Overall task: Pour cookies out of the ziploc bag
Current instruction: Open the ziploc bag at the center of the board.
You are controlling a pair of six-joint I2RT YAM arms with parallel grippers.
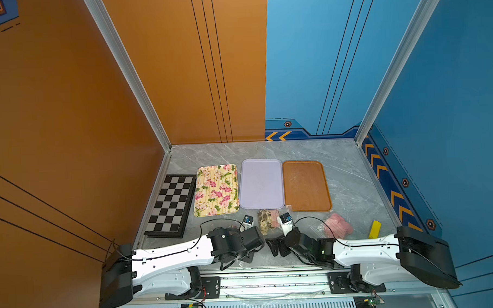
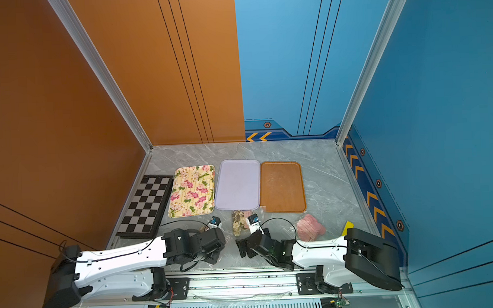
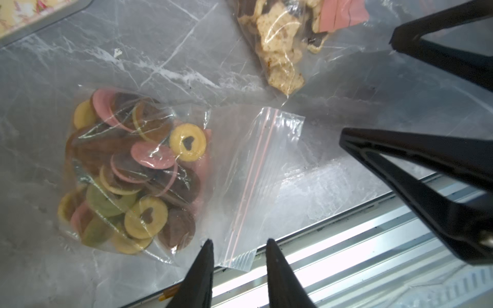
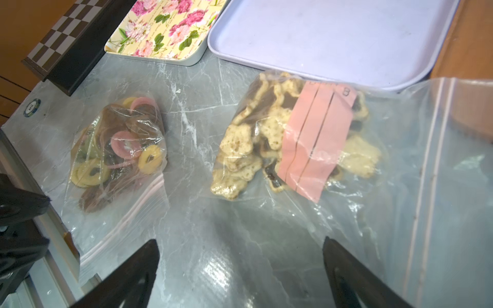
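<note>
Both top views: a row of clear cookie bags (image 2: 310,228) on the counter (image 1: 350,179), just at 6 o'clock of three bare trays (image 1: 306,185). Flower-cookie bag (image 1: 266,221) at 6 o'clock of the lilac tray (image 1: 261,183). Pink-disc bag (image 1: 338,226) at 3 o'clock of it. A third bag at about 8 o'clock, mostly hidden under the left arm (image 1: 172,256).

Left wrist view: left gripper (image 3: 238,241) released, jaws partly apart, poised over the zip strip (image 3: 253,173) of the round-cookie bag (image 3: 133,173), pinching nothing. Zip sealed or not: cannot tell.

Right wrist view: right gripper (image 4: 240,241) released, jaws wide, over bare counter just in front of the flower-cookie bag (image 4: 266,138).

Likely trouble, as a judgement:
- Closing on a single layer of slick film and slipping off.
- Lifting by the mouth end and trapping the cookies inside.
- Tipping short of a tray and scattering biscuits over the nearby counter edge.
</note>
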